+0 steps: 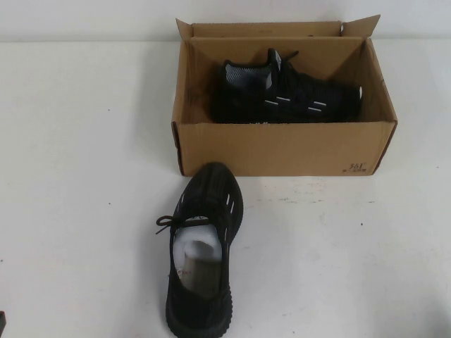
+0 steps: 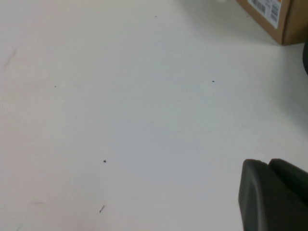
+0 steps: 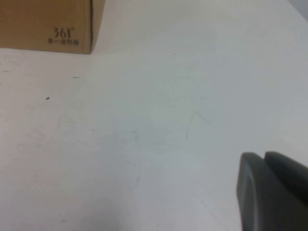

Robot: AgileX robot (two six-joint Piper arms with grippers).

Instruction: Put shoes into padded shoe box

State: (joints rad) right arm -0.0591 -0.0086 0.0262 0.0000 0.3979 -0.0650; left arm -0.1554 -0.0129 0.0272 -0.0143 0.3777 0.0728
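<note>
The brown cardboard box [image 1: 282, 144] stands open at the back middle of the table. One black sneaker [image 1: 289, 98] lies on its side inside it. The other black sneaker [image 1: 203, 246] stands upright on the table in front of the box, toe towards the box, with white paper stuffed inside. My left gripper [image 2: 267, 166] is shut and empty, low over bare table, with a box corner [image 2: 269, 14] far from it. My right gripper [image 3: 263, 156] is shut and empty over bare table, the printed box corner [image 3: 48, 24] far from it. Only a sliver of my left gripper shows in the high view.
The white table [image 1: 84, 176] extends wide to the left and right of the shoe and box. The box flaps stand up at the back corners. A pale wall runs behind the box.
</note>
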